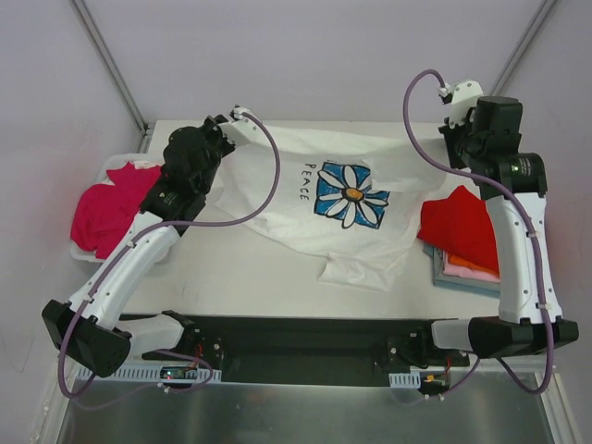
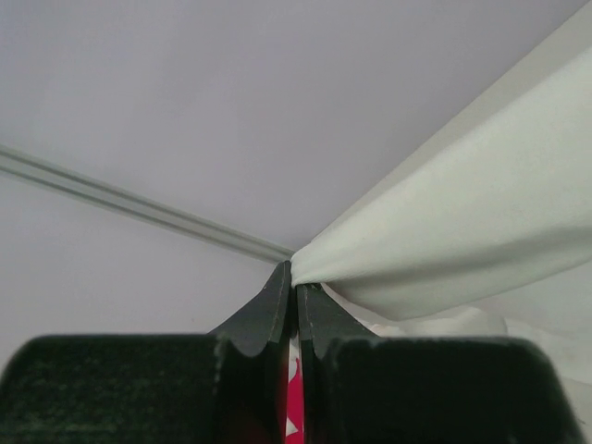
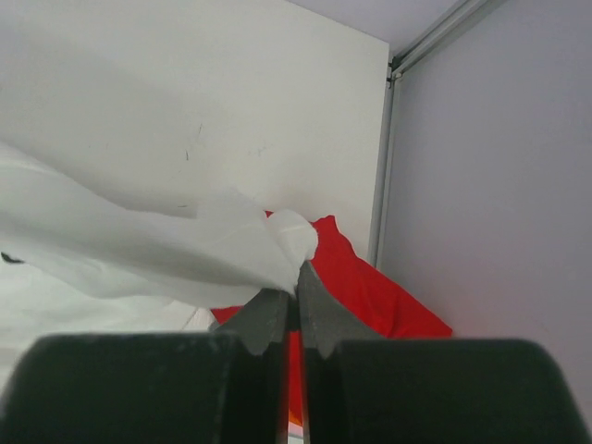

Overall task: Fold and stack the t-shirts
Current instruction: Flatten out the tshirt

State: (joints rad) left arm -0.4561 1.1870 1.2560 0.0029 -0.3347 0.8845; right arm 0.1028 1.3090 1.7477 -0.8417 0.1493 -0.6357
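Left gripper (image 2: 294, 277) and right gripper (image 3: 297, 282) hold white tee (image 1: 277, 208) beside red-topped stack (image 1: 462, 231).

White table (image 1: 250, 277) with daisy-print tee (image 1: 305, 208), tee stack (image 1: 460, 236) right, white bin (image 1: 118, 164) left

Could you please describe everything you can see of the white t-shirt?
The white t-shirt is soft, wrinkled cloth with a blue daisy print and dark "PEACE" lettering. It hangs print-up over the table, its far edge pinched by the shut fingers of the left gripper and right gripper; its right side nears the red shirt.
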